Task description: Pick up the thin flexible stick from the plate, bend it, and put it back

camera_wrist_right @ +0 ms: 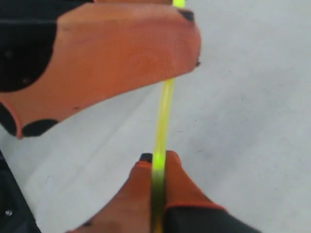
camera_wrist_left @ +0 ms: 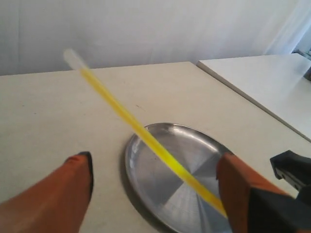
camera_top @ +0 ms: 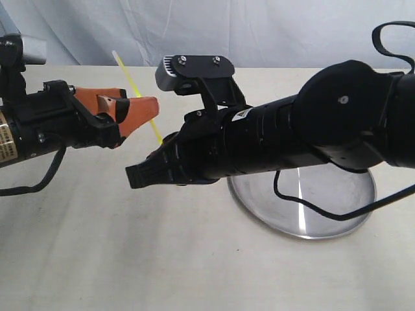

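The thin yellow stick (camera_top: 139, 97) hangs in the air, straight and tilted, with its pale end (camera_wrist_left: 73, 56) uppermost. My right gripper (camera_wrist_right: 158, 160) is shut on its lower end; in the exterior view that gripper (camera_top: 159, 148) sits left of the silver plate (camera_top: 324, 201). My left gripper (camera_wrist_left: 155, 160) is open, its orange fingers (camera_wrist_left: 73, 189) on either side of the stick (camera_wrist_left: 146, 136). The stick runs close by one finger (camera_wrist_left: 238, 194); whether they touch is unclear. Off to its side lies the plate (camera_wrist_left: 194, 145), with nothing on it. The left gripper (camera_top: 139, 107) meets the stick at mid length.
The right arm's black body (camera_top: 272, 139) and its cable (camera_top: 311, 207) stretch over the plate. A second, paler tabletop (camera_wrist_left: 262, 82) adjoins the beige table (camera_top: 162, 253). A pale cloth backdrop (camera_top: 259, 32) closes off the far side.
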Robot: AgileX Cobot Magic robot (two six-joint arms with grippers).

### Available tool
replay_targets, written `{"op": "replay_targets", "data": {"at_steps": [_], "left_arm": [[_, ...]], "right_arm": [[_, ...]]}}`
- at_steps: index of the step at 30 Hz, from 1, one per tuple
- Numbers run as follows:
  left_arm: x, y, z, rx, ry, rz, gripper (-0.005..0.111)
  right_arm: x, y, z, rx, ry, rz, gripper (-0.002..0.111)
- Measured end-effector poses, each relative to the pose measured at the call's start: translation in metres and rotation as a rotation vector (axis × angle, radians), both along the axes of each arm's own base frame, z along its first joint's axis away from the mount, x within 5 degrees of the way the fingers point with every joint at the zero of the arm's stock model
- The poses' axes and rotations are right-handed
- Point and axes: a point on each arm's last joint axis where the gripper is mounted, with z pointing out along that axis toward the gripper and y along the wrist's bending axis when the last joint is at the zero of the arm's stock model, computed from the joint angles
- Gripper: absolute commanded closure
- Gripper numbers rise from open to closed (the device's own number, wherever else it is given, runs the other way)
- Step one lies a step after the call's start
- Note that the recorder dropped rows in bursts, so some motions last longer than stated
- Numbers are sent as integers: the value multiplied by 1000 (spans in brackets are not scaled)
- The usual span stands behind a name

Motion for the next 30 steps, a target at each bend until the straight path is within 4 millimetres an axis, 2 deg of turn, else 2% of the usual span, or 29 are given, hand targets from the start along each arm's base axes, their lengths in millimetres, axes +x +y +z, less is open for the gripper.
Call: {"op": "replay_targets", "data": {"at_steps": [9, 19, 30], "left_arm": [[1, 1, 0, -1, 8, 19, 37], [2, 2, -2, 17, 18, 33, 37], [2, 2, -2, 19, 18, 34, 37]], "right_arm": [[9, -3, -8, -15, -3, -47, 109], [35, -43, -24, -50, 25, -222, 109], [33, -71, -50, -122, 92, -273, 109]]}}
